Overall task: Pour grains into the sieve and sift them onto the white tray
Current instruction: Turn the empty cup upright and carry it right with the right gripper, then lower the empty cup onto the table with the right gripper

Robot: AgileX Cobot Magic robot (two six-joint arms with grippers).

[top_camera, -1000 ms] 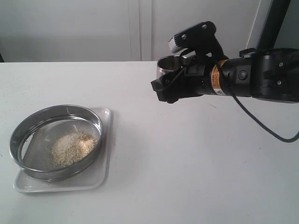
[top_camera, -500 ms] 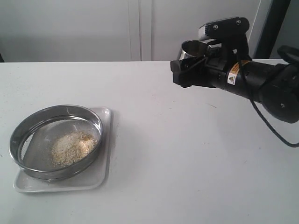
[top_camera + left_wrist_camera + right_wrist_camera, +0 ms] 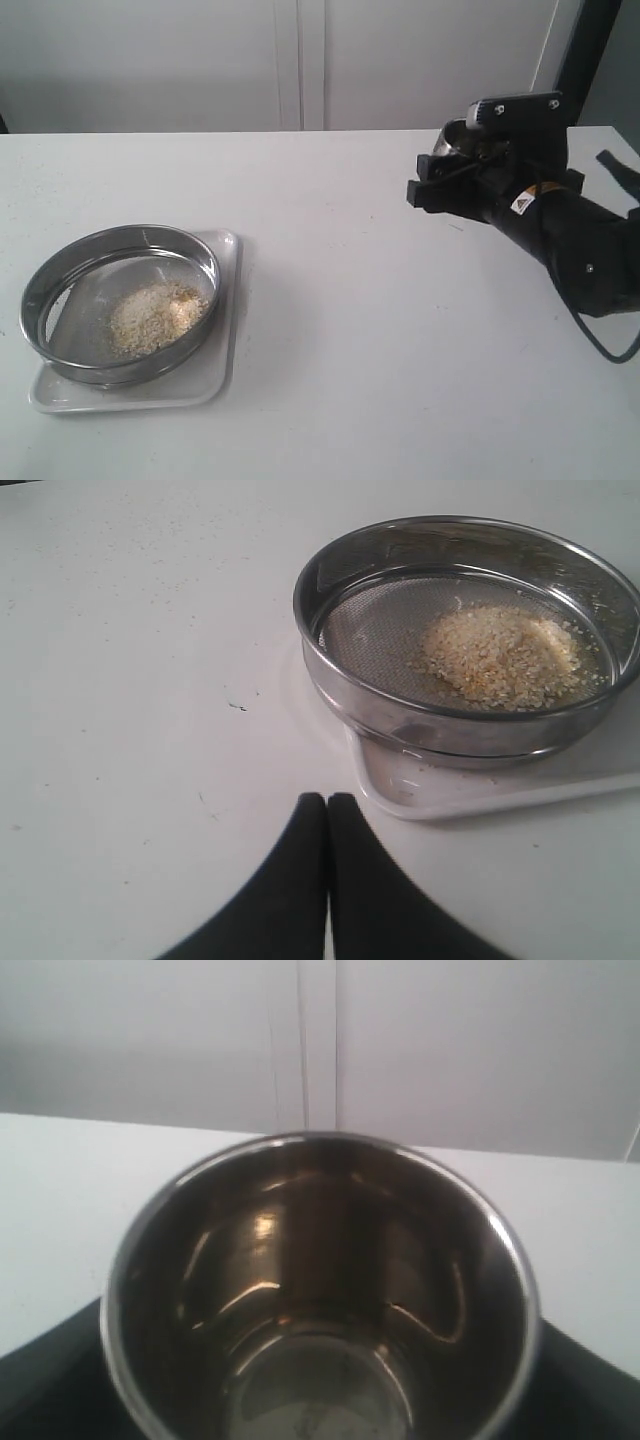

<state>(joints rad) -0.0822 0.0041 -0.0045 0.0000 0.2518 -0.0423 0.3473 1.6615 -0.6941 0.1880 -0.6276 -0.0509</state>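
White worktop (image 3: pixel 380 360), pale wall (image 3: pixel 150 60) behind. Sieve (image 3: pixel 120 240) w/ grains (image 3: pixel 155 315) on white tray (image 3: pixel 226 330), 8 o'clock. L pincer (image 3: pixel 327 815) pressed together; R pincer (image 3: pixel 438 188) pinches steel cup (image 3: pixel 320 1250).

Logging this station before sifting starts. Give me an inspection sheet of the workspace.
Surface: white tabletop, a few faint specks.
Job's things: wide round steel sieve with grey mesh sits on the flat rectangular white plastic tray; golden and beige grains lie heaped on the mesh.
Clutter: nothing seen.
Grippers: left gripper shut, empty, near the tray; right gripper holds a small shiny steel cup, which looks empty, above the table's far right.
Cables: black cable loops under the right arm.
Surroundings: pale panelled wall, dark upright post.
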